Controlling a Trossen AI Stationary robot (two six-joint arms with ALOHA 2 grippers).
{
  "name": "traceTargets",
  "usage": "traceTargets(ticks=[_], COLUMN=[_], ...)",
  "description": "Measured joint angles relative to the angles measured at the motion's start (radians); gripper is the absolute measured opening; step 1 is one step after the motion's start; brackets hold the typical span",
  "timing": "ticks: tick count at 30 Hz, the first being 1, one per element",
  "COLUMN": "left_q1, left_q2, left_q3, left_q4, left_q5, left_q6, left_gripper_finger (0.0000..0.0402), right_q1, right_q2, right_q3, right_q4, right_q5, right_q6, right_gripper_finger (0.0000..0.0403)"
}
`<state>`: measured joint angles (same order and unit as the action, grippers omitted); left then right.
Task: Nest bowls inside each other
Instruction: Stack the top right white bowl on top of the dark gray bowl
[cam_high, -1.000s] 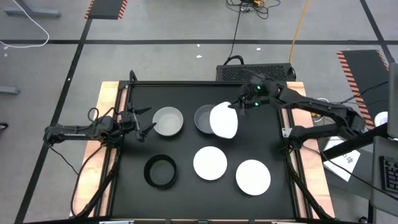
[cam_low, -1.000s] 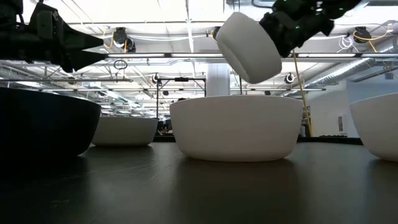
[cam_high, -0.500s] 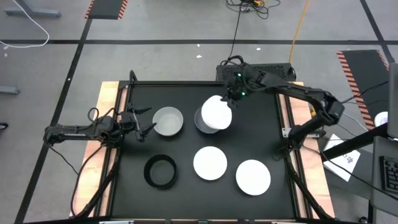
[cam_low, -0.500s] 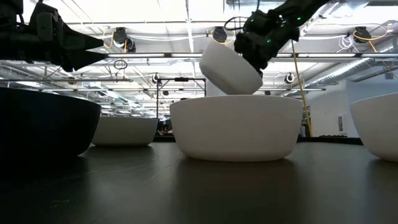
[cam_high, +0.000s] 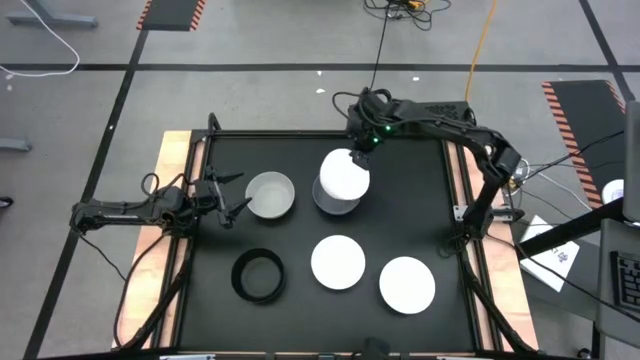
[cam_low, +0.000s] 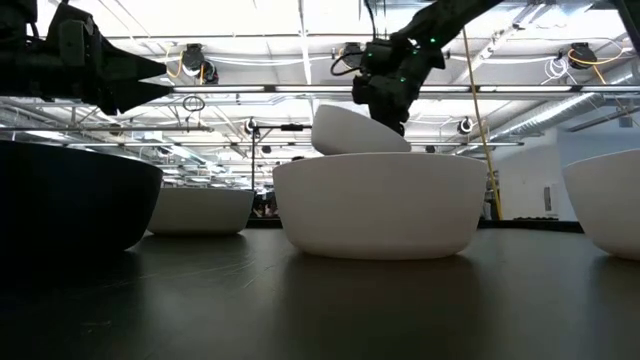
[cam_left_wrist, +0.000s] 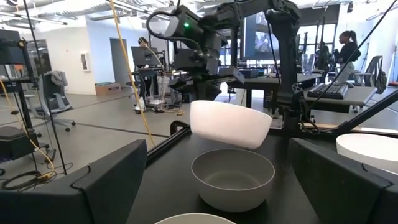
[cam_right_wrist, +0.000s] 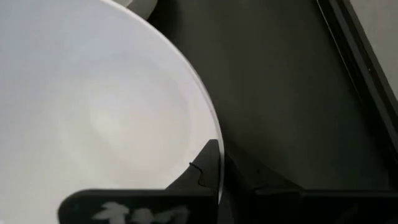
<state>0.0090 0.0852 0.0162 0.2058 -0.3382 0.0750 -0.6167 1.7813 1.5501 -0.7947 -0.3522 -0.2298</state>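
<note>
Two pincers appear: the right pincer (cam_high: 358, 150), clamped on the rim of a round white bowl (cam_high: 344, 176), holds it tilted just above a light grey bowl (cam_left_wrist: 233, 178) at the worktop's (cam_high: 420, 220) far side; the left pincer (cam_high: 236, 196), fingers apart, waits beside another grey bowl (cam_high: 270, 194).

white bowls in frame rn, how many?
3. One held by the right end effector above the grey bowl: held white bowl. Two at the front: middle white bowl, right white bowl. None look hidden.
</note>
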Motion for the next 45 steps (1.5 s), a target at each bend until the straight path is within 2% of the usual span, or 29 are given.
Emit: traceTargets(ticks=[11,14,17,23,32,45], left_q1=[0.0,0.0,0.0,0.0,0.0,0.0], left_q2=[0.0,0.0,0.0,0.0,0.0,0.0], left_q3=[0.0,0.0,0.0,0.0,0.0,0.0], left_q4=[-0.003,-0.008,-0.014,-0.025,-0.024,-0.029], left_q5=[0.0,0.0,0.0,0.0,0.0,-0.001], left_q6=[0.0,-0.001,-0.001,-0.001,0.002,-0.002], left_gripper_finger=[0.0395,0.0395,0.0395,0.0395,0.0395,0.0395], right_q1=[0.092,0.105,0.102,0.103,0.102,0.101], right_q2=[0.064,0.074,0.079,0.106,0.167,0.161], right_q3=[0.058,0.059,0.058,0.058,0.057,0.057], right_q4=[-0.008,-0.02,-0.032,-0.057,-0.139,-0.287], right_q5=[-0.013,0.037,0.127,0.164,0.171,0.212], right_q6=[-0.002,-0.002,-0.016,-0.019,-0.02,0.012], right_gripper_finger=[0.0,0.0,0.0,0.0,0.0,0.0])
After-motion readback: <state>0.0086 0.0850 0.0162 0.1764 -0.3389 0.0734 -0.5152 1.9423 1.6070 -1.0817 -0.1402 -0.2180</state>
